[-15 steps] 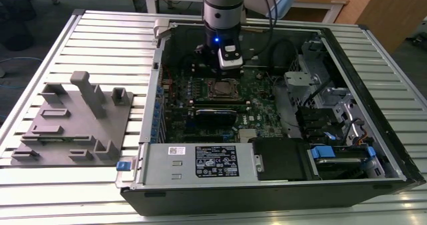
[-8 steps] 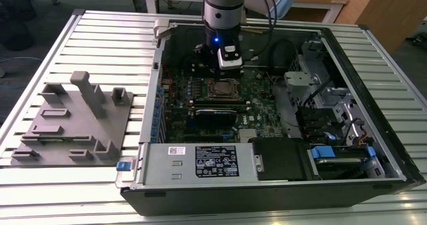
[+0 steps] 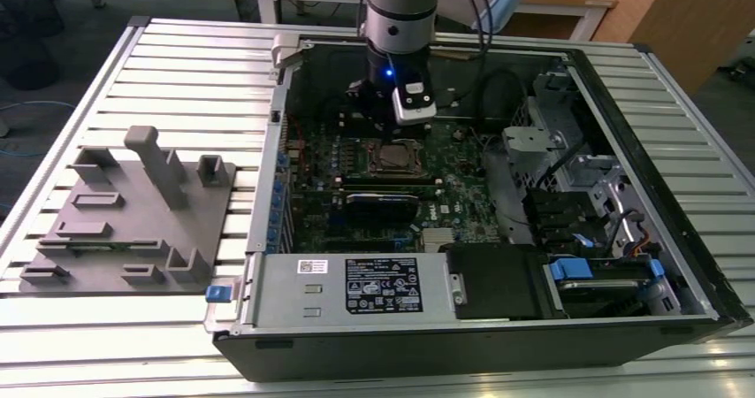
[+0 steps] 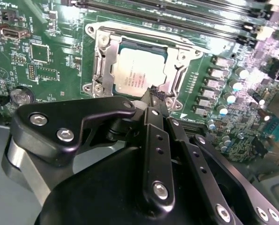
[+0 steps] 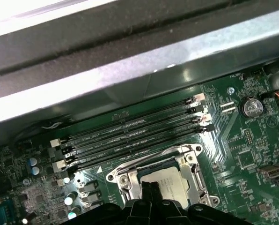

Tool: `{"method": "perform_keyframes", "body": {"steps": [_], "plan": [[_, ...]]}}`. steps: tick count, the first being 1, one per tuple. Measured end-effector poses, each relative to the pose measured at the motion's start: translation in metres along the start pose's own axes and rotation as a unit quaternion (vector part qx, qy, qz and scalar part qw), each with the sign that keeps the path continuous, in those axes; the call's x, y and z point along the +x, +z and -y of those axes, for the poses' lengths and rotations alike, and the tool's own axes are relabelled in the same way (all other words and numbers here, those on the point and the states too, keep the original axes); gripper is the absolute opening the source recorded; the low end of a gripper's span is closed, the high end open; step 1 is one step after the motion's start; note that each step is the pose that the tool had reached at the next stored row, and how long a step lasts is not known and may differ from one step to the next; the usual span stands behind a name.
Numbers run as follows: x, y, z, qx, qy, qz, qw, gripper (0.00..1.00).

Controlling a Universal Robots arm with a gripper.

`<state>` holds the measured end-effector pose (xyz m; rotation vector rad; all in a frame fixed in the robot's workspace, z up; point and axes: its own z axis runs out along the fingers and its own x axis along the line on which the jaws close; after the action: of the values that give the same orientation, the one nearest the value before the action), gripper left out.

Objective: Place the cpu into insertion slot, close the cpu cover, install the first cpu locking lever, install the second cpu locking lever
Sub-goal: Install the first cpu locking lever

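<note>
The cpu lies in the insertion slot, its dull silver top showing in both wrist views. The cpu cover, a silver frame, lies flat around the chip's edges and hides the contact field. A thin locking lever runs along one side of the frame. My gripper is shut with nothing between its fingers. Its black tips hover at the socket's edge near one corner of the cover. In the exterior view the gripper hangs just above the socket inside the open computer case.
Black memory slots run beside the socket, with a coin battery further off. A black card, the power supply and drive bays crowd the case. A grey fixture block stands on the exterior view's left.
</note>
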<state>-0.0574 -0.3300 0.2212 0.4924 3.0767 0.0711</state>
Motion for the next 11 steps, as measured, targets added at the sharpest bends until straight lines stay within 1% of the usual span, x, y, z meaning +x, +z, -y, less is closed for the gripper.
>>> {"method": "perform_keyframes", "body": {"steps": [3, 9, 11], "plan": [[-0.0034, 0.0015, -0.0011, -0.0002, -0.012, -0.0006, 0.99993, 0.11], [-0.0155, 0.004, -0.0049, -0.0005, -0.021, -0.001, 0.99977, 0.11], [-0.0175, 0.0041, -0.0055, -0.0004, -0.023, -0.0011, 0.99973, 0.11]]}}
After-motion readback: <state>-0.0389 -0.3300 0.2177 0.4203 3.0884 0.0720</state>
